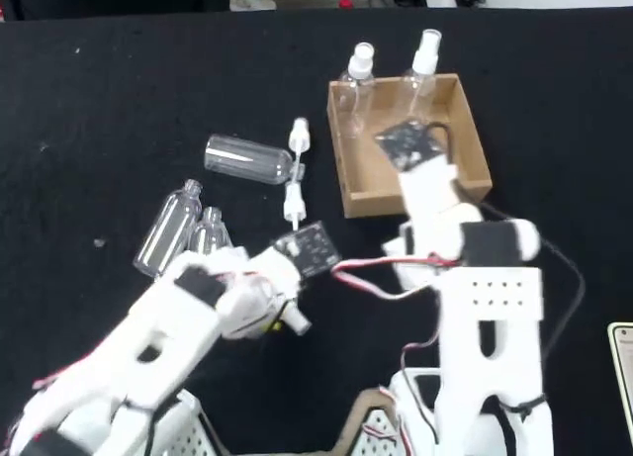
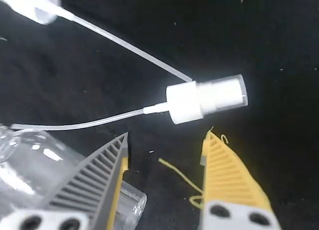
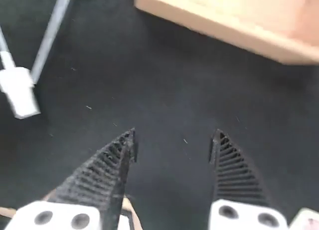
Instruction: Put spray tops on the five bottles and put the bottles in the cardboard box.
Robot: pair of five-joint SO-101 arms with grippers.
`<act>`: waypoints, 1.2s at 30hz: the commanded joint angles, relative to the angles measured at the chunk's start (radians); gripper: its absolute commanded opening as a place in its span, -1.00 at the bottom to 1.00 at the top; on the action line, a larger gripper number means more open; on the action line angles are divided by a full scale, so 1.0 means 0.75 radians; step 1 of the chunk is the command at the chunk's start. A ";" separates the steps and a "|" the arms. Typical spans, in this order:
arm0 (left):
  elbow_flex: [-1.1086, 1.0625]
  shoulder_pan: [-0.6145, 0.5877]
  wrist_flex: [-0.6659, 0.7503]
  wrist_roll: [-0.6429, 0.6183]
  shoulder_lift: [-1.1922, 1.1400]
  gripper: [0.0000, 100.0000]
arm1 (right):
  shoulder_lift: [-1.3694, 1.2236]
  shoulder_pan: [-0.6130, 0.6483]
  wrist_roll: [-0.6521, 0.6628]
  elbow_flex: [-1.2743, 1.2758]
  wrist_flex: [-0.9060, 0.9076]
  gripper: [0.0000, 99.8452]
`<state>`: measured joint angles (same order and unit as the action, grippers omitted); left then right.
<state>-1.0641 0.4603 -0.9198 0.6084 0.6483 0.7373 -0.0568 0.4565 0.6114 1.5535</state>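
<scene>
Hovering open, the left gripper [image 2: 166, 136] faces a spray top [image 1: 294, 207] lying mid-frame in the high view. It looks light and bendy-tubed, best pinched at its white collar. The right gripper [image 3: 174, 134] is open and empty.

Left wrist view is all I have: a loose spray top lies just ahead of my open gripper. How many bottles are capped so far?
Observer: Two. The first capped bottle and the second capped bottle stand upright in the cardboard box.
Operator: And the ones without tops?
Observer: Three lie on the black cloth: a lone bottle nearer the box, and two side by side, the outer bottle and the inner bottle.
Operator: What about the right gripper?
Observer: The right gripper is open and empty above bare cloth, close to a wall of the box.
</scene>
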 commanded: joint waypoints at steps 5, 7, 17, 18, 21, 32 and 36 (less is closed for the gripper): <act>0.208 0.066 -0.008 0.123 -0.235 -0.53 | 0.034 -0.513 0.378 -0.038 0.039 -0.58; 0.210 0.085 -0.006 0.162 -0.235 -0.53 | 0.038 -0.606 0.456 -0.026 0.039 -0.58; 0.208 0.091 0.020 0.403 -0.252 -0.53 | 0.038 -0.786 0.706 0.062 0.037 -0.58; 0.210 0.093 0.023 0.407 -0.252 -0.53 | 0.040 -0.786 0.710 0.077 0.037 -0.58; 0.214 0.118 0.065 0.405 -0.252 -0.53 | 0.042 -0.775 0.710 0.111 0.035 -0.58; 0.224 0.195 0.151 0.452 -0.383 -0.53 | 0.040 -0.786 0.708 0.130 -0.010 -0.58; 0.292 0.195 0.160 0.520 -0.548 -0.53 | 0.040 -0.786 0.708 0.130 -0.010 -0.58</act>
<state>-0.9183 0.5938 -0.8201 0.9735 0.2984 0.7373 -0.6306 0.9797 0.7112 1.5643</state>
